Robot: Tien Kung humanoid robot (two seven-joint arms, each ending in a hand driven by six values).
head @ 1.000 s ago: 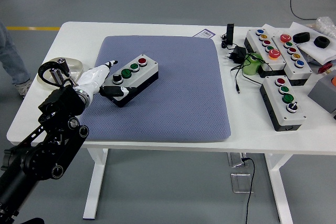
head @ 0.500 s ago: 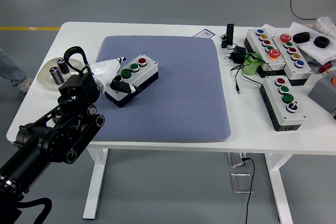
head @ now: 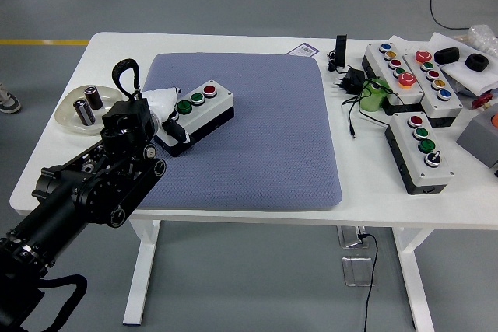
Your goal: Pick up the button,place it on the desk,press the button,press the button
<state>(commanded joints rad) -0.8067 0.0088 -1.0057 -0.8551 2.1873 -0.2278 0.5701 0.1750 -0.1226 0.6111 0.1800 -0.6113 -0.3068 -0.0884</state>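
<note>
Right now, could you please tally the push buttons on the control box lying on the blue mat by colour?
On the control box beside the left robot hand:
Red buttons: 1
Green buttons: 2
Total: 3

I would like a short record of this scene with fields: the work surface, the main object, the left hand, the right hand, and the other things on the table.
surface: blue-grey padded mat on the white table
main object: grey box with red and green push buttons, lying on the mat's left part
left hand: white-fingered hand at the box's left end, touching it; grasp unclear
right hand: not in view
other things: three similar button boxes at the right; white dish with small cylinders at the left; black plug and cable
</note>
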